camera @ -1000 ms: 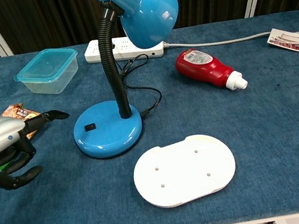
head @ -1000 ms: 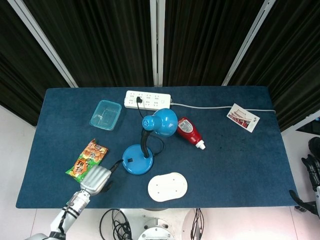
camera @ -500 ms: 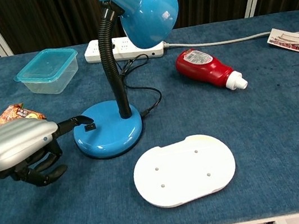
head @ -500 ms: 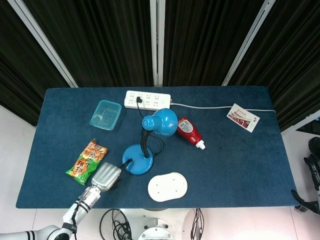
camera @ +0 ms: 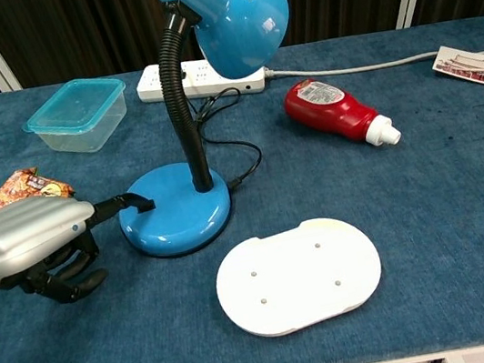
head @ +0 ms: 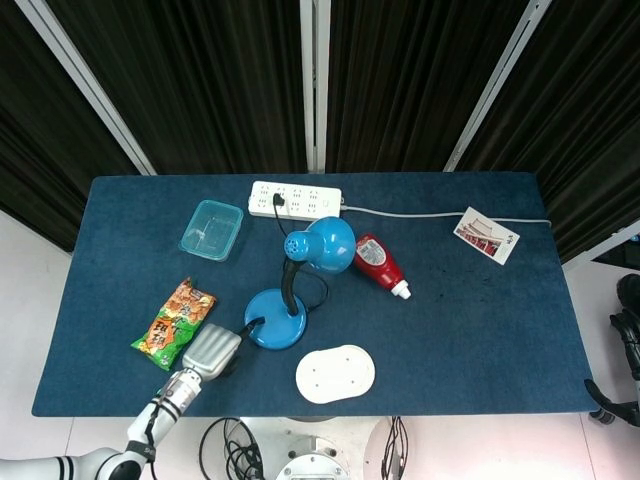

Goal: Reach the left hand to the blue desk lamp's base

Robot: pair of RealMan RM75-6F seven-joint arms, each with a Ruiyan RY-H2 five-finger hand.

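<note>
One extended finger (camera: 126, 203) of the left hand (camera: 36, 246) reaches onto the near-left edge of the lamp base (camera: 177, 217), its tip touching or just above the small black switch there; the remaining fingers are curled in beneath the palm and hold nothing. The pointing posture suits pressing a switch rather than grasping the base. The hand lies low over the table (camera: 435, 234), coming at the base from the left, so the reach appears essentially complete. From the base the black gooseneck (camera: 179, 108) rises to the blue shade (camera: 230, 18), which leans right of the base and leaves the switch side open to the hand. In the head view the left hand (head: 211, 351) sits just left of the lamp base (head: 272, 322). A snack packet (camera: 18, 189) lies just behind the hand, left of the base. A white oval board (camera: 298, 276) lies in front of the base and to its right. A red bottle (camera: 335, 112) lies on its side right of the base. Behind the base stand a power strip (camera: 193, 78), into which the lamp cord runs, and a clear plastic box (camera: 79, 114). A card (camera: 477, 68) lies far right of the base. Dark parts at the right edge of the head view belong to the right hand, which is off the table.
</note>
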